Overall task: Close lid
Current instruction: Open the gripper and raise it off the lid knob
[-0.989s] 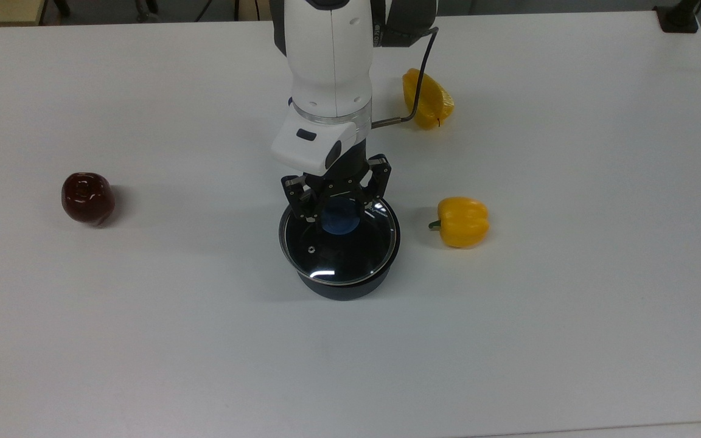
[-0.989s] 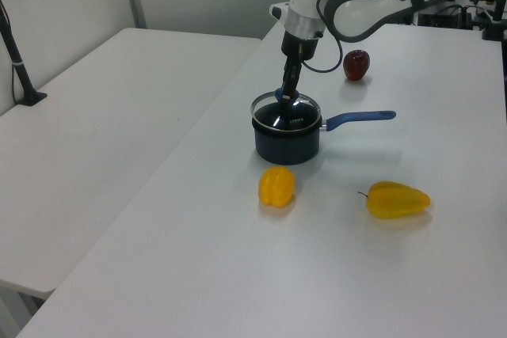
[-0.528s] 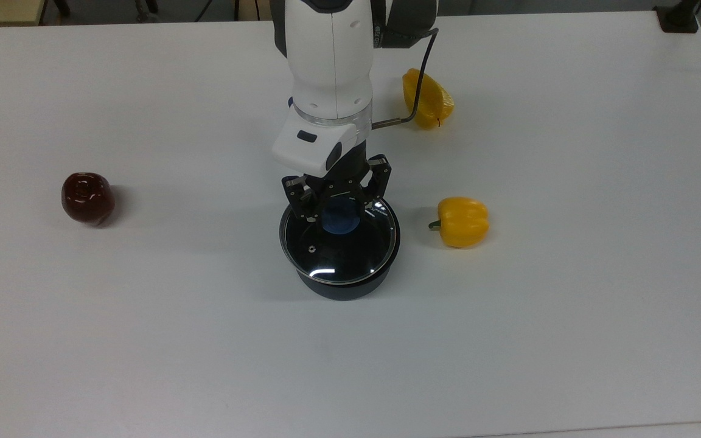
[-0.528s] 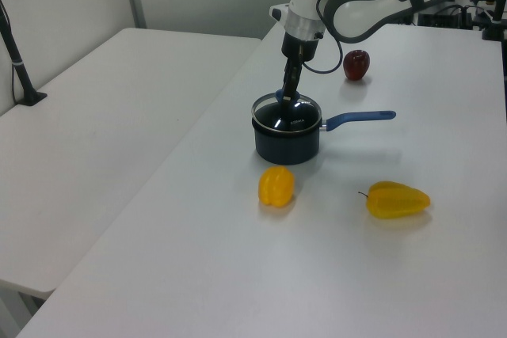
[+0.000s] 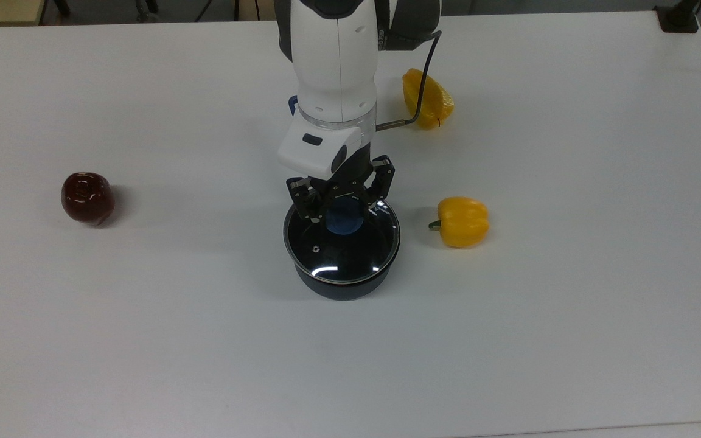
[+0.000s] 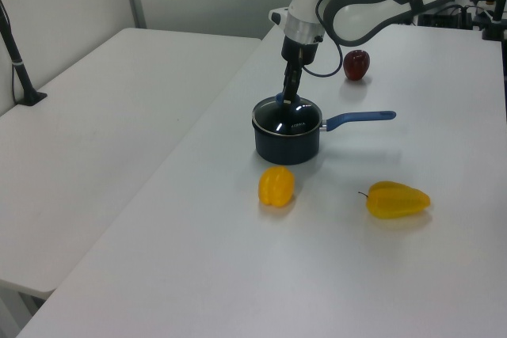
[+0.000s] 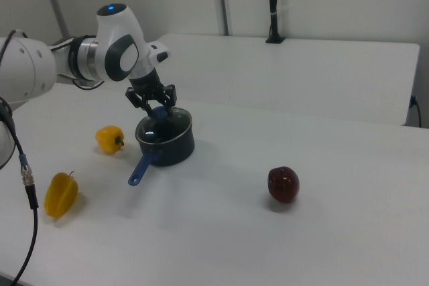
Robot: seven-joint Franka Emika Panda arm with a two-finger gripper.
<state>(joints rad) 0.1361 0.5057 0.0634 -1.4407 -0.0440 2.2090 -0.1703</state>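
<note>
Right now my gripper points straight down over the lid, its two fingers spread wide on either side of the blue knob; whether the pads touch the knob I cannot tell. That round glass lid lies flat, knob up, on the dark saucepan near the middle of the white worktop, its metal rim matching the pan's rim all round. In the left view the saucepan's blue handle sticks out toward the left view's right. In the top view a yellow pepper lies near the pan on the top view's right, a second yellow pepper sits further back beside my arm's cable, and a dark red apple rests well apart on the top view's left.
</note>
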